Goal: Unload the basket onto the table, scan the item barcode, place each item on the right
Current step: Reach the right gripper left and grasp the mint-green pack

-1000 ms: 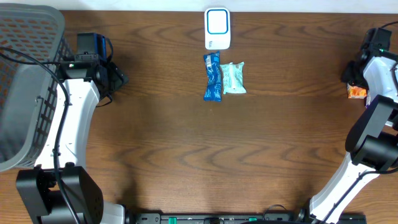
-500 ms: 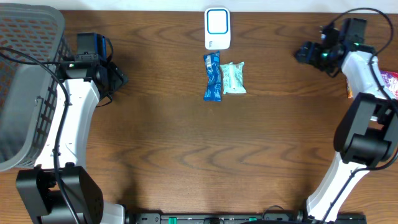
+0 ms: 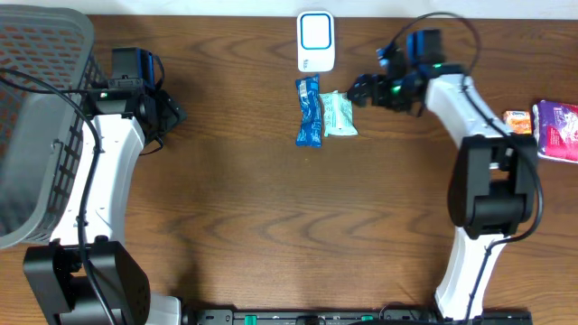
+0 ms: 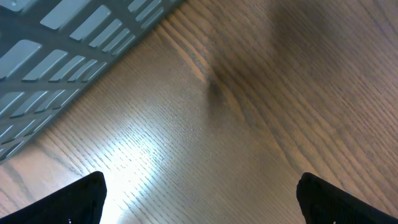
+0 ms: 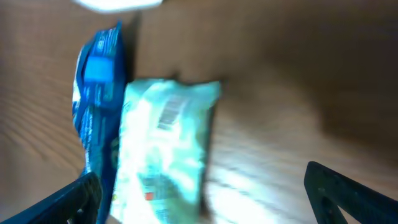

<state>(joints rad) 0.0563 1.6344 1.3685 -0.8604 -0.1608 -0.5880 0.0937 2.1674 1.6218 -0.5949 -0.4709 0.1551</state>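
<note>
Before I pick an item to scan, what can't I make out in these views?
- Pale green packet barcode: right wrist view, motion blur.
- Blue packet print: same blur, partly cut by the bottom edge.
- Items at far right: overhead, cut by the edge.
- Scanner face: overhead, too small.

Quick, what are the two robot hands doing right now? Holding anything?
Left hand: open, holding nothing, beside the basket.
Right hand: open, holding nothing, close to the pale green packet.

Two packets (touching) before scanner
</note>
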